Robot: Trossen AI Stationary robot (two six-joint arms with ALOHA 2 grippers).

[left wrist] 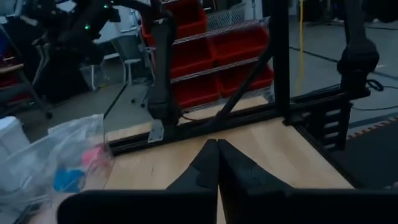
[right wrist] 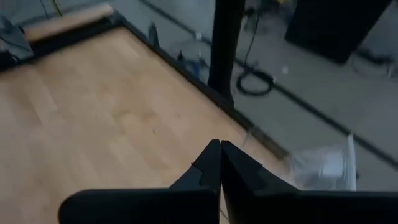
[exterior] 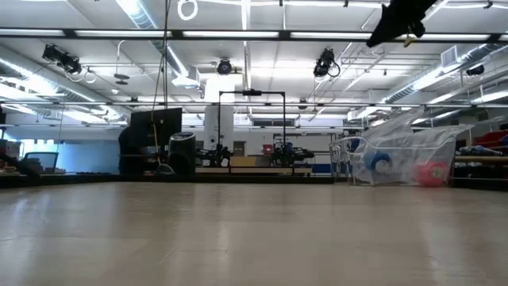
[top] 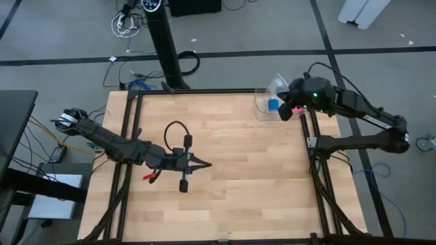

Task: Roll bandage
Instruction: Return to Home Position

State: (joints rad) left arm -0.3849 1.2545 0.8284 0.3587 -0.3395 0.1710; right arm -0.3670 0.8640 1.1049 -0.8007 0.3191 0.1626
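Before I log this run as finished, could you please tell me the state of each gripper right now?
Left gripper: shut, holding nothing.
Right gripper: shut, holding nothing.

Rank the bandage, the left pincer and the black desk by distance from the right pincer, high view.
1. bandage: inside the clear bin at the table's right-hand corner, right beside the right pincer.
2. left pincer: mid-table, toward the left.
3. black desk: off the table, beyond its left side.
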